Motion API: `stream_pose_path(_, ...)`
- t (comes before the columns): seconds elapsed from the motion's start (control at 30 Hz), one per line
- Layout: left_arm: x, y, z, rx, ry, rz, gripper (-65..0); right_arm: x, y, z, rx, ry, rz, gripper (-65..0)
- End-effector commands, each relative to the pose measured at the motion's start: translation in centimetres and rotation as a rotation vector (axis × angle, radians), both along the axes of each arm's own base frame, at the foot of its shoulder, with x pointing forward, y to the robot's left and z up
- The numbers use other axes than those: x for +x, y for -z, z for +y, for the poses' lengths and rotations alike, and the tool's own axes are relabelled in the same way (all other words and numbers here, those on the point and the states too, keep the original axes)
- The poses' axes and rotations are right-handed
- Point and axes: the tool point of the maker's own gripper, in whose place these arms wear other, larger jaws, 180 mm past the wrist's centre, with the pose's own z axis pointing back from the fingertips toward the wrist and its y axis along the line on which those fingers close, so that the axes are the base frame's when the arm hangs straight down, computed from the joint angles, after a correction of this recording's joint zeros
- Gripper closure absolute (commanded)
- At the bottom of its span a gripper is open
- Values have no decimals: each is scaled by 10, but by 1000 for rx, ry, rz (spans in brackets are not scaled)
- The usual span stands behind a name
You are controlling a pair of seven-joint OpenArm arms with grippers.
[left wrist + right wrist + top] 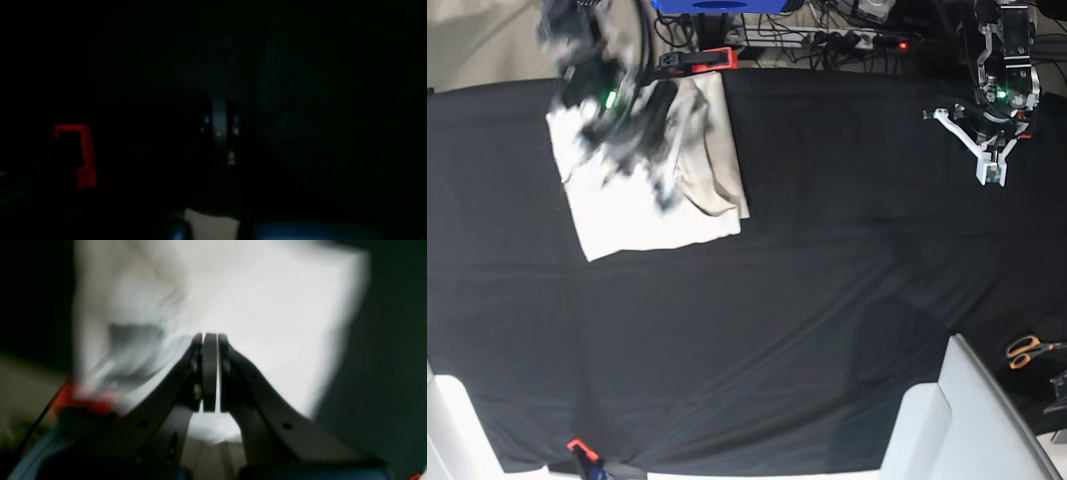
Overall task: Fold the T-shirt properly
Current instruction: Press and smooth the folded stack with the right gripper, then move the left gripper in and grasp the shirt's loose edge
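Observation:
The cream T-shirt [652, 215] lies folded into a rough rectangle on the black cloth at the far left in the base view. My right arm is motion-blurred above it, and its gripper [665, 192] hangs over the shirt's middle. The right wrist view shows that gripper [209, 337] shut, fingertips together with nothing between them, and the pale T-shirt [267, 306] spread below. At the far right my left gripper [993, 172] rests on bare black cloth, away from the shirt. Its wrist view is nearly black, but the fingers [219, 123] show pressed together.
A red clamp [699, 60] pins the black table cloth [827, 300] at the back edge beside the shirt, and a red clamp [81, 153] shows in the left wrist view. Orange-handled scissors [1027, 350] lie off the right edge. A white panel [957, 420] stands at the front right.

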Motion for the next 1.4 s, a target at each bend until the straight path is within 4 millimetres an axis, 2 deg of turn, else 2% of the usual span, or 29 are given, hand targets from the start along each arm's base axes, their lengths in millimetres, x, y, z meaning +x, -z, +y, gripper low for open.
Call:
stream_pose_path(0.0, 9, -10, 7, 25, 8, -34, 0, 9, -9, 2, 17, 10, -54, -8)
stream_pose_path(0.13, 9, -10, 7, 25, 8, -34, 0, -20, 3, 13, 38, -9, 6, -26)
stream_pose_path(0.23, 9, -10, 7, 25, 8, -34, 0, -26, 9, 18, 61, -17, -1, -59)
stream_pose_path(0.37, 10, -11, 7, 27, 9, -36, 0, -40, 39, 19, 49, -30, 69, -54)
stream_pose_path(0.47, 9, -11, 8, 28, 9, -34, 0, -51, 50, 26, 63, -37, 101, -54)
stream_pose_path(0.6, 9, -11, 9, 32, 11, -32, 0, -60, 51, 37, 88, -28, 126, -54)
stream_pose_path(0.77, 9, -11, 7, 28, 13, -33, 0, -42, 18, 30, 79, -7, 61, -54)
stream_pose_path(0.87, 17, -4, -17, 0, 77, -25, 0, -27, -3, 22, 75, 42, 9, -54)
stream_pose_path(1.0, 23, 6, -56, -63, 135, -20, 0, -6, -13, 0, 25, 85, -44, -54)
stream_pose_path(1.07, 29, 3, -80, -134, 121, -46, 0, 5, -17, -7, 14, 112, -67, -54)
stream_pose_path(1.13, 32, -3, -103, -228, 97, -41, 0, 11, -16, -25, -6, 160, -78, -54)
stream_pose_path(1.23, 40, -19, -136, -402, 73, -64, 0, 20, -19, -41, -23, 207, -96, -54)
stream_pose_path(1.27, 42, -23, -142, -453, 63, -74, -36, 21, -18, -45, -27, 217, -96, -54)
stream_pose_path(1.37, 45, -31, -153, -582, 31, -97, -308, 22, -18, -53, -37, 233, -99, -54)
